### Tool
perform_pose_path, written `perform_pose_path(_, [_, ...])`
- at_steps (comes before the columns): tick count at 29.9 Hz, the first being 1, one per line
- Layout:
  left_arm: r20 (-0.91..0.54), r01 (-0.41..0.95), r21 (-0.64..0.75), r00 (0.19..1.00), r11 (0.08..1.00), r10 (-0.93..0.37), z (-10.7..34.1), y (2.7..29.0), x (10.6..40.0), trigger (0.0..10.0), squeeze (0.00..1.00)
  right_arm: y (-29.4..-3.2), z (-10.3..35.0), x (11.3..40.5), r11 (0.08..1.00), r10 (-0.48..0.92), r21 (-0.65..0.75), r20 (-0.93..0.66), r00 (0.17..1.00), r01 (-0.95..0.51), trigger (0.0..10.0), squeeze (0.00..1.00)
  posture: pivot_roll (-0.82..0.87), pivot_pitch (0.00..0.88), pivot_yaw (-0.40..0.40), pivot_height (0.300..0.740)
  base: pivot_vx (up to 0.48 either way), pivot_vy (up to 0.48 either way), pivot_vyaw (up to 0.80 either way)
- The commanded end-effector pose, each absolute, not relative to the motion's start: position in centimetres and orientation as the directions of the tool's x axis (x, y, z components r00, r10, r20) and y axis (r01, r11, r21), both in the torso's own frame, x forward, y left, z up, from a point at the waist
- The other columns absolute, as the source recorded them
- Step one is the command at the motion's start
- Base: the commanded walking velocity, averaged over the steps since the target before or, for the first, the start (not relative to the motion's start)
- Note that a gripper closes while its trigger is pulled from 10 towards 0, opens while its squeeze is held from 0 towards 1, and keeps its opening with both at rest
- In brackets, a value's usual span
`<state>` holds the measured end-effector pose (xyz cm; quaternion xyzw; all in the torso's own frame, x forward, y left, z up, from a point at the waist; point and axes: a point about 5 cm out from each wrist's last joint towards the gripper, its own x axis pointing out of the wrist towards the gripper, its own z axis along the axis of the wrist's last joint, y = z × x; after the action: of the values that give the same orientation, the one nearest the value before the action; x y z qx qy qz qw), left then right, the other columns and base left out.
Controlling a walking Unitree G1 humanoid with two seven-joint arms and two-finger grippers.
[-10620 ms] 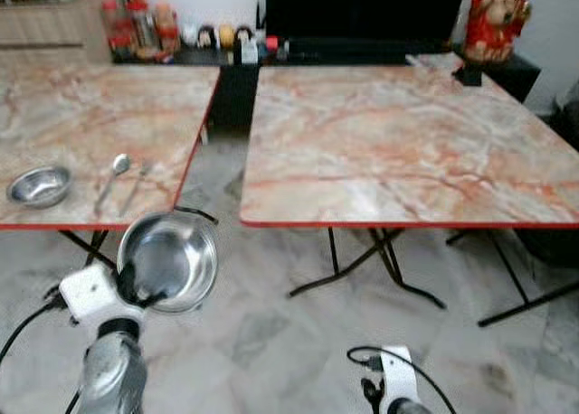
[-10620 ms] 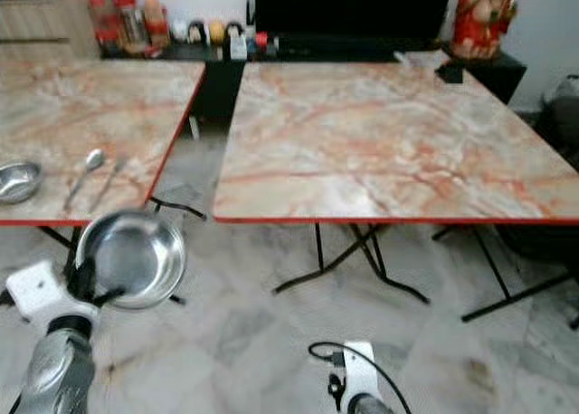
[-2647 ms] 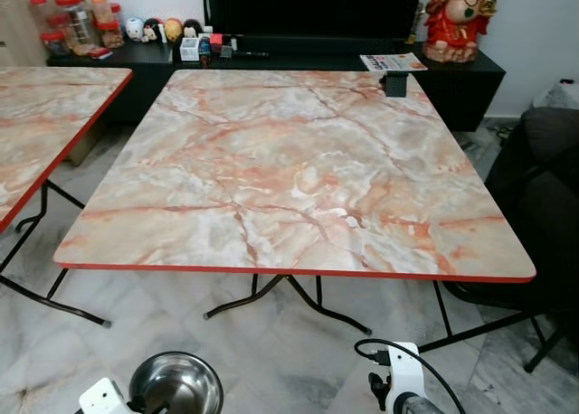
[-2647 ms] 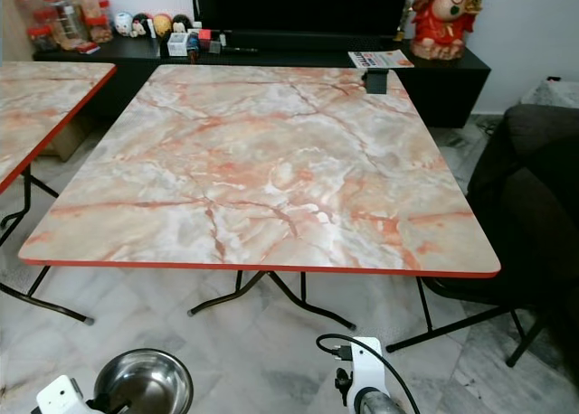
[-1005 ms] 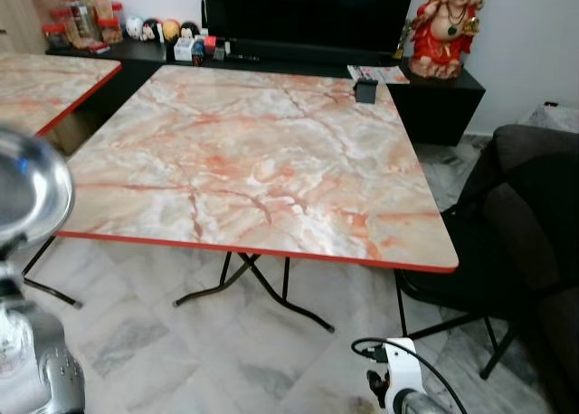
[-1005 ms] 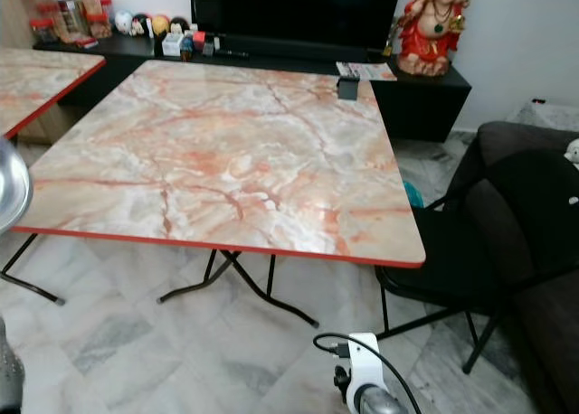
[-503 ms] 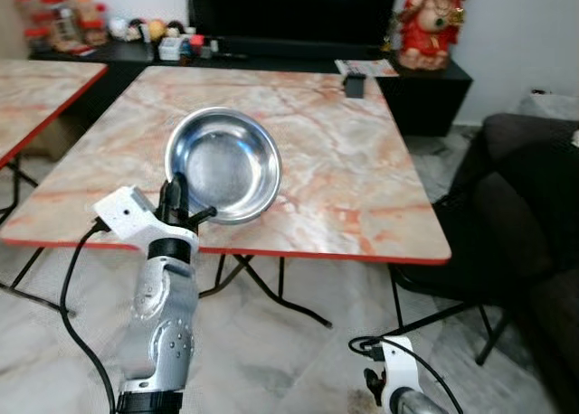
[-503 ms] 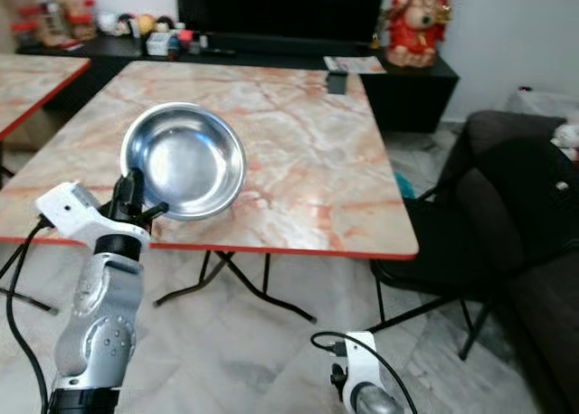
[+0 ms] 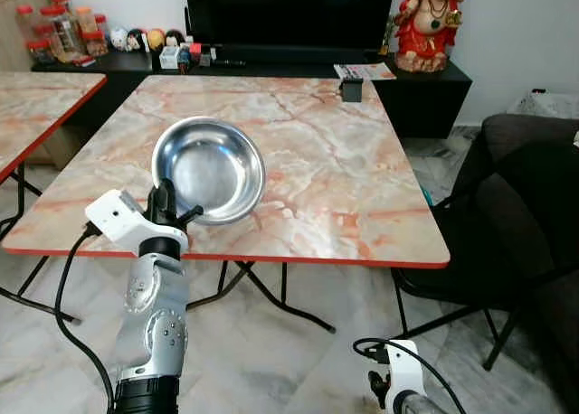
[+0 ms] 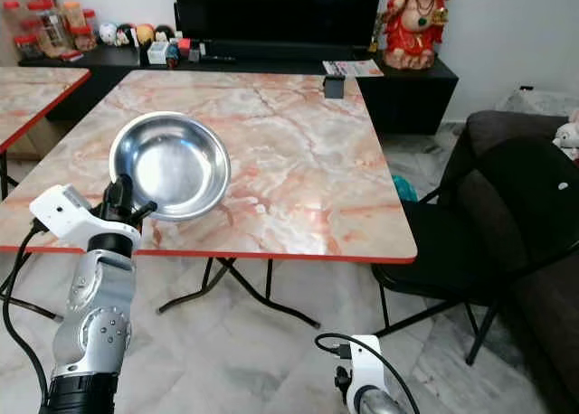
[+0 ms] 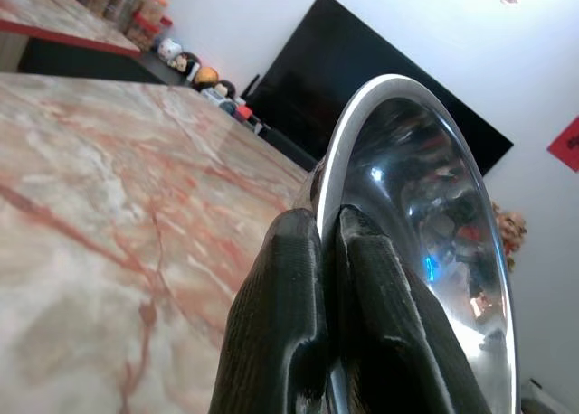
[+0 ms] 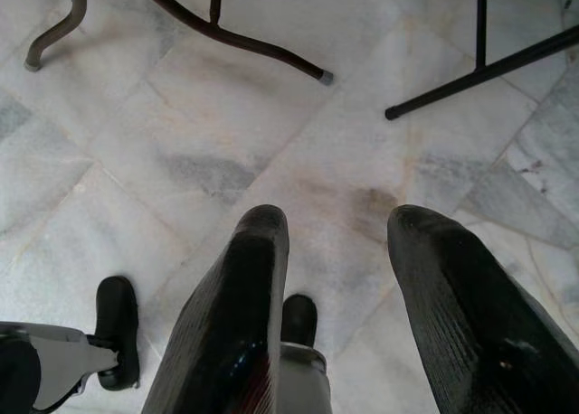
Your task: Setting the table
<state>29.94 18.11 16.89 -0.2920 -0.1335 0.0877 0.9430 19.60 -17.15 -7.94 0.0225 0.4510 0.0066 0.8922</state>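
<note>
Left eye view: the left claw pinches the near rim of the steel bowl, holding it tilted up on edge above the front part of the marble worktop, its hollow facing the camera. Earlier the bowl sat blurred at the far left of the picture, off the worktop; half a second ago it was already raised over the marble, and since then it looks to have settled slightly lower and nearer the red front edge. From the left wrist view both black fingers press together on the rim, one inside and one outside the wall. The bowl is not yet resting on the surface, so the carry seems finished and the placing step is at hand: it would need levelling and lowering before release. The right claw hangs idle over the floor tiles, its fingers spread apart and holding nothing.
</note>
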Motion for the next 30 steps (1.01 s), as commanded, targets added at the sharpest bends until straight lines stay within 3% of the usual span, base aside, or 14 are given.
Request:
perform_pose_path(1, [0.214,-0.079,-0.578,0.946,0.812,0.244,17.29,18.24,30.24,10.0,0.0,-17.15,-7.72,20.01,0.999,0.028,0.049,-0.794,0.608,0.018,10.0,0.0,0.03,0.0,-0.02,0.732,0.368,0.0,0.0])
perform_pose_path(30, [0.207,-0.044,-0.574,0.958,0.818,0.196,16.99,17.35,30.28,10.0,0.0,-17.15,-7.61,20.17,0.998,0.027,0.052,-0.786,0.617,0.022,10.0,0.0,0.03,0.0,-0.022,0.732,0.377,0.0,0.0])
